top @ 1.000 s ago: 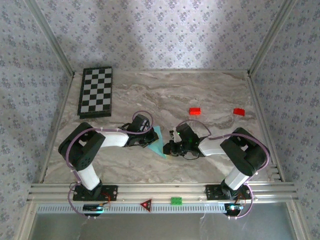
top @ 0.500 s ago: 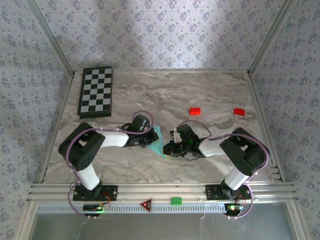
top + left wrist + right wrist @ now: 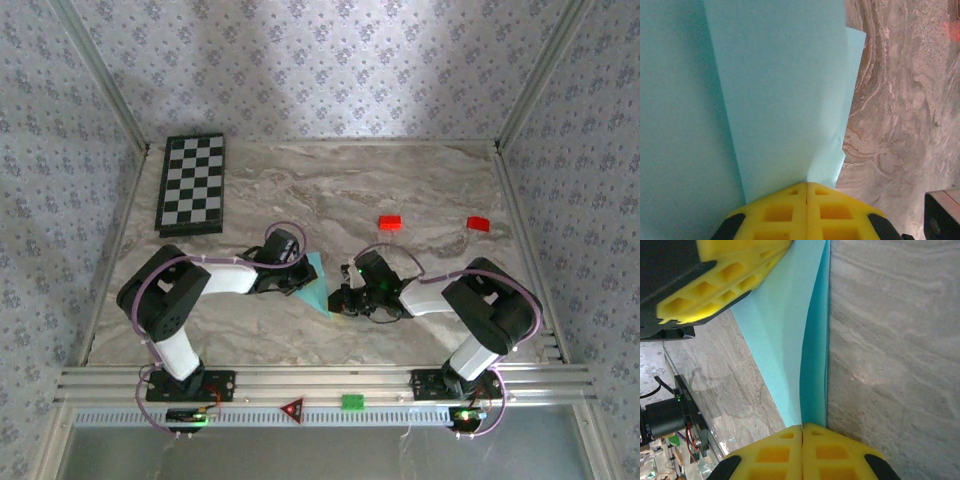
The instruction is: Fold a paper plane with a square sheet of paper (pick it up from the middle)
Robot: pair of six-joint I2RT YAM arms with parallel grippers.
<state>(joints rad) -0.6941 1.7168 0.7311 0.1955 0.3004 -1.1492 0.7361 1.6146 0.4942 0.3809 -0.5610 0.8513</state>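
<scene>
The paper plane [image 3: 319, 287] is a light cyan folded sheet lying between the two grippers at the table's middle front. My left gripper [image 3: 299, 281] meets it from the left, and my right gripper [image 3: 339, 298] meets it from the right near its pointed near end. In the left wrist view the yellow jaws [image 3: 806, 186] are pressed together, with the paper [image 3: 780, 90] rising into their tip. In the right wrist view my own jaws [image 3: 802, 427] are shut on a raised fold of the paper [image 3: 785, 335]. The left gripper's fingers [image 3: 715, 285] show at the top left of that view.
A folded chessboard [image 3: 192, 183] lies at the back left. Two small red blocks [image 3: 389, 222] [image 3: 479, 224] sit on the marble table [image 3: 400, 180] behind the right arm. A green block [image 3: 352, 402] and a red triangle [image 3: 292, 408] rest on the front rail.
The right gripper has closed the last bit onto the paper and edged slightly toward the near side. The left arm has stayed put.
</scene>
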